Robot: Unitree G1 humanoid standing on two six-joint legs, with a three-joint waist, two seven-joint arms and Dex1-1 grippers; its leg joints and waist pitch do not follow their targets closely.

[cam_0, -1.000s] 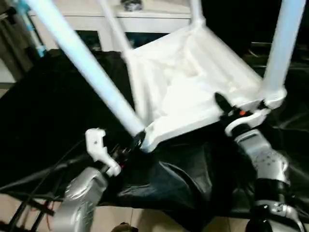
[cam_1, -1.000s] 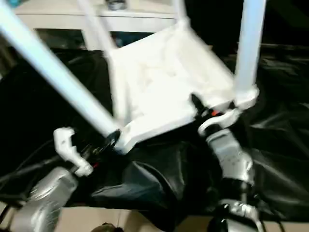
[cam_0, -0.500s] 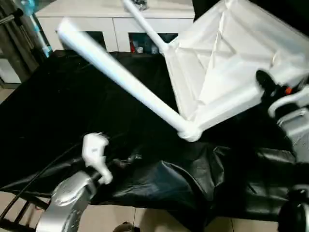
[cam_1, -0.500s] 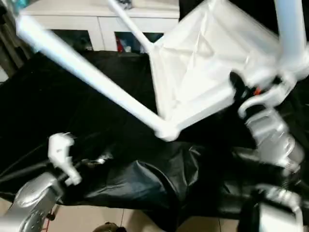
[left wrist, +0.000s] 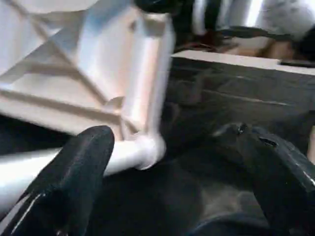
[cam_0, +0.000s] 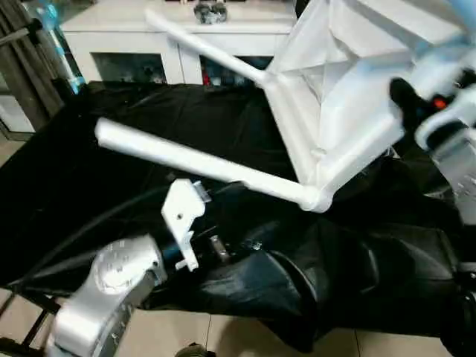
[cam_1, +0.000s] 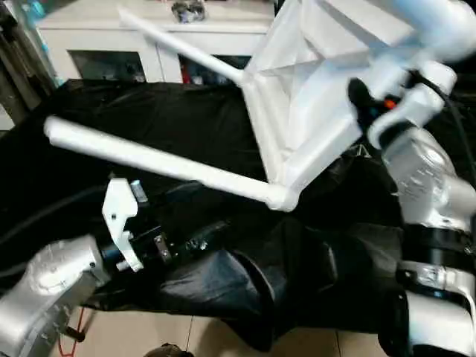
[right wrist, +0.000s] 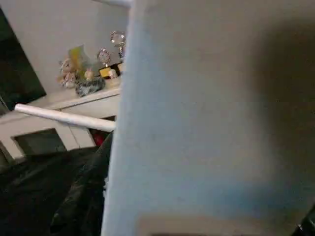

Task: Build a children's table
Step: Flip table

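Overhead, right pincer (cam_0: pixel 405 93) grips children's table (cam_0: pixel 335 97); wrist view: left pincer (left wrist: pixel 172 182) wide, empty.

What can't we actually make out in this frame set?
- Right gripper contact on the children's table: head views, motion blur hides the fingertips.
- Fourth leg: cut off by the head views' top edge.
- Right wrist view: a blurred white surface blocks most of it.
- Left gripper: open, holding nothing.
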